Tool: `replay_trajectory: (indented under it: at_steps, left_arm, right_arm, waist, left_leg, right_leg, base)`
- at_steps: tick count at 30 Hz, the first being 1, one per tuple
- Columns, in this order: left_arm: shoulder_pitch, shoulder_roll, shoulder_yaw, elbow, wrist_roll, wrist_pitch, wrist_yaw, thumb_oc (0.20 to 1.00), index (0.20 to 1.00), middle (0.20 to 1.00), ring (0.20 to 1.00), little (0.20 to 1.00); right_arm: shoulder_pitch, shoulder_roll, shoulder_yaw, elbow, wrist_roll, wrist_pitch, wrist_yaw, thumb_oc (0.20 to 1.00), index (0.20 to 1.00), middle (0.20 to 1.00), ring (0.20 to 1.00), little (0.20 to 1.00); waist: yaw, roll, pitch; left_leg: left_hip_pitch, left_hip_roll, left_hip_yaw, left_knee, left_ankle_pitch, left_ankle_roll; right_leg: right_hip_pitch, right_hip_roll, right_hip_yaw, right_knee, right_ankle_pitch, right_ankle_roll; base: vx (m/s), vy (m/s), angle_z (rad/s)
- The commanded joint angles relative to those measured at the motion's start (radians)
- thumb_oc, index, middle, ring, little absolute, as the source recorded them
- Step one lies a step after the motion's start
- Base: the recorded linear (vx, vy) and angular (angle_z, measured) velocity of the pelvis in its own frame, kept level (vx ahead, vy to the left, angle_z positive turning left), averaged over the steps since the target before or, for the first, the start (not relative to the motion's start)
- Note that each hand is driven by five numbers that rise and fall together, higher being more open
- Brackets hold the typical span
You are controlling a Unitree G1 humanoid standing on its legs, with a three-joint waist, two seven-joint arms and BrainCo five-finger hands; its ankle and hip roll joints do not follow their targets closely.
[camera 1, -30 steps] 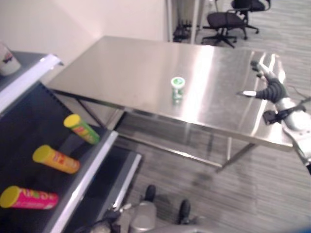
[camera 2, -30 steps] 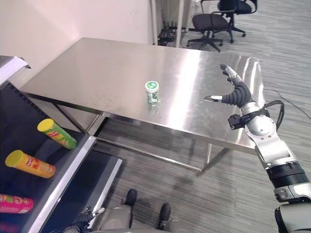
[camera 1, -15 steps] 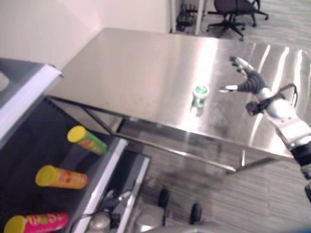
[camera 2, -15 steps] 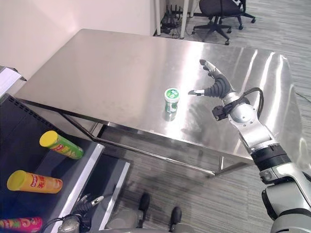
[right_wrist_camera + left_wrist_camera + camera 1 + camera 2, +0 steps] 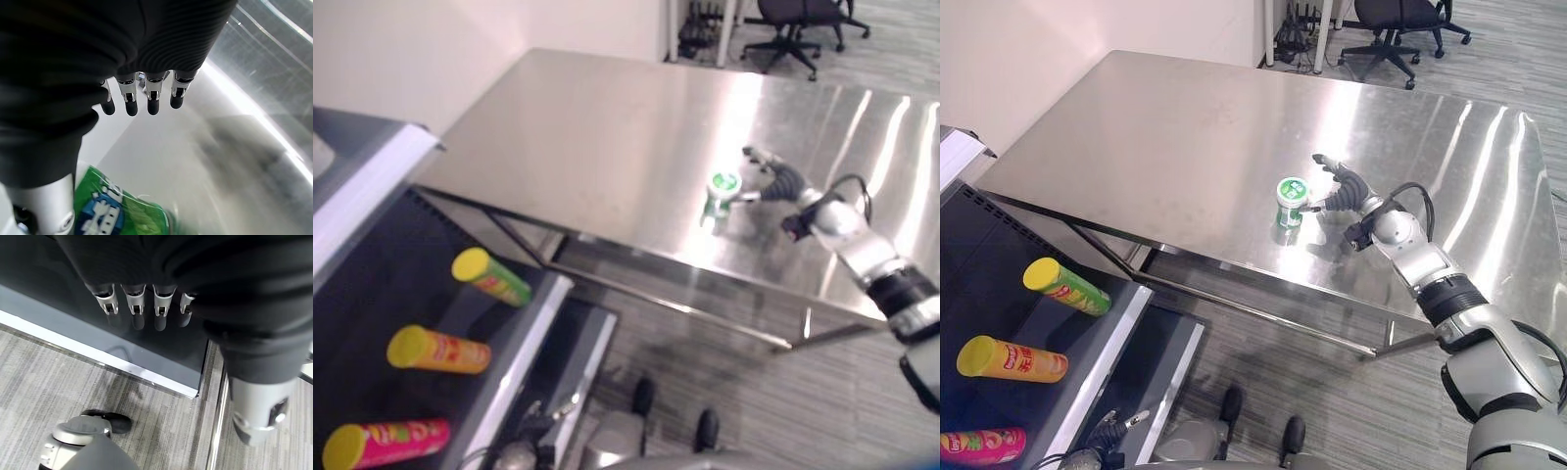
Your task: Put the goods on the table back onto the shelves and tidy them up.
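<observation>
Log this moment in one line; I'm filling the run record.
right hand: open, beside green-lidded can | can: upright on table | left hand: open, idle by shelf

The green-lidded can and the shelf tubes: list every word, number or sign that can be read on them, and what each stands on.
Green-lidded can, upright on the steel table beside the open right robot hand: white print on lid and label, too blurred to read.
Green tube, standing on the shelf: red label patch, unreadable.
Orange tube: red print, too small to read.
Pink tube: yellow print, blurred.
No legible text.
</observation>
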Motion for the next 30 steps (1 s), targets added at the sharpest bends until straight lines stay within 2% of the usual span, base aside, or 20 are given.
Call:
replay_trajectory:
  at_steps: [1, 7, 14, 24, 30]
  left_arm:
    - [-0.033, 0.046, -0.067, 0.036, -0.019, -0.018, 0.017, 1.000, 1.000, 1.000, 1.000, 1.000]
    - [-0.044, 0.044, -0.080, 0.030, -0.032, -0.016, 0.023, 1.000, 1.000, 1.000, 1.000, 1.000]
    - [-0.062, 0.043, -0.093, 0.040, -0.038, -0.016, 0.024, 1.000, 1.000, 1.000, 1.000, 1.000]
    - [-0.070, 0.046, -0.093, 0.051, -0.037, -0.011, 0.024, 1.000, 1.000, 1.000, 1.000, 1.000]
    - [-0.073, 0.046, -0.080, 0.056, -0.033, -0.010, 0.024, 1.000, 1.000, 1.000, 1.000, 1.000]
  right_arm:
    - [-0.129, 0.015, 0.062, 0.040, -0.029, -0.026, -0.007, 1.000, 1.000, 1.000, 1.000, 1.000]
    - [-0.145, 0.051, 0.063, 0.090, -0.065, -0.020, -0.026, 1.000, 1.000, 1.000, 1.000, 1.000]
    - [-0.165, 0.077, 0.073, 0.094, -0.035, -0.020, -0.011, 1.000, 1.000, 1.000, 1.000, 1.000]
    - [-0.167, 0.071, 0.077, 0.081, -0.031, -0.026, -0.009, 1.000, 1.000, 1.000, 1.000, 1.000]
    - [-0.140, 0.045, 0.070, 0.005, -0.013, -0.034, 0.002, 1.000, 1.000, 1.000, 1.000, 1.000]
  waist:
    - [0.037, -0.049, -0.021]
    - [0.044, -0.051, -0.014]
    - [0.057, -0.062, -0.005]
    - [0.064, -0.070, -0.008]
    - [0.050, -0.071, -0.008]
  left_leg:
    - [-0.057, 0.050, 0.016, 0.131, -0.130, -0.048]
    - [-0.062, 0.051, 0.010, 0.134, -0.130, -0.047]
    - [-0.073, 0.050, -0.004, 0.136, -0.129, -0.048]
    - [-0.068, 0.051, -0.009, 0.133, -0.131, -0.048]
    - [-0.059, 0.055, -0.005, 0.132, -0.133, -0.050]
  right_leg:
    - [0.023, -0.138, 0.032, 0.134, -0.168, 0.160]
    - [0.021, -0.138, 0.024, 0.138, -0.166, 0.161]
    - [0.018, -0.138, 0.014, 0.140, -0.167, 0.163]
    - [0.026, -0.143, 0.003, 0.142, -0.167, 0.166]
    - [0.030, -0.146, -0.001, 0.142, -0.168, 0.166]
  base:
    - [0.00, 0.000, 0.00]
    - [0.00, -0.003, 0.06]
    - [0.00, -0.002, 0.04]
    - [0.00, 0.000, 0.00]
    - [0.00, 0.000, 0.00]
